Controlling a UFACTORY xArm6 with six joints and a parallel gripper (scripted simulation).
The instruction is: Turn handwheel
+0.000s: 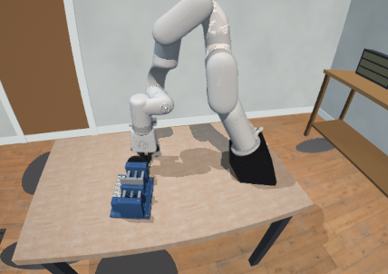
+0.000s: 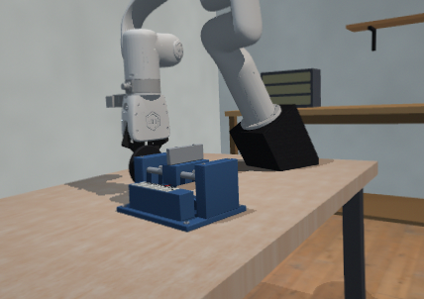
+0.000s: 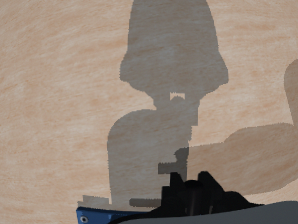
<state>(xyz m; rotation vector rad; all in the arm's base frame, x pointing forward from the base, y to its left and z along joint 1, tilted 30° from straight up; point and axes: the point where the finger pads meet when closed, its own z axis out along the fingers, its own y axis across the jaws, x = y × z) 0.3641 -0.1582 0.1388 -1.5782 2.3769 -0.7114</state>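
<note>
A blue fixture (image 1: 132, 196) with two rods and a grey sliding stop (image 2: 185, 153) sits on the table's left half. Its black handwheel (image 2: 141, 159) is at the far end, facing the wall. My gripper (image 2: 144, 145) points straight down over that end and is shut on the handwheel's crank handle. The scale strip with a small red pointer (image 2: 167, 185) runs along the fixture's near side in the exterior view; its reading is too small to tell. In the wrist view the dark gripper body (image 3: 200, 196) hides the wheel, and only a blue corner of the fixture (image 3: 89, 223) shows.
The arm's black base (image 1: 252, 159) stands on the table's right rear. A wooden shelf unit (image 1: 358, 118) with a dark box (image 1: 374, 68) stands off the table at the right.
</note>
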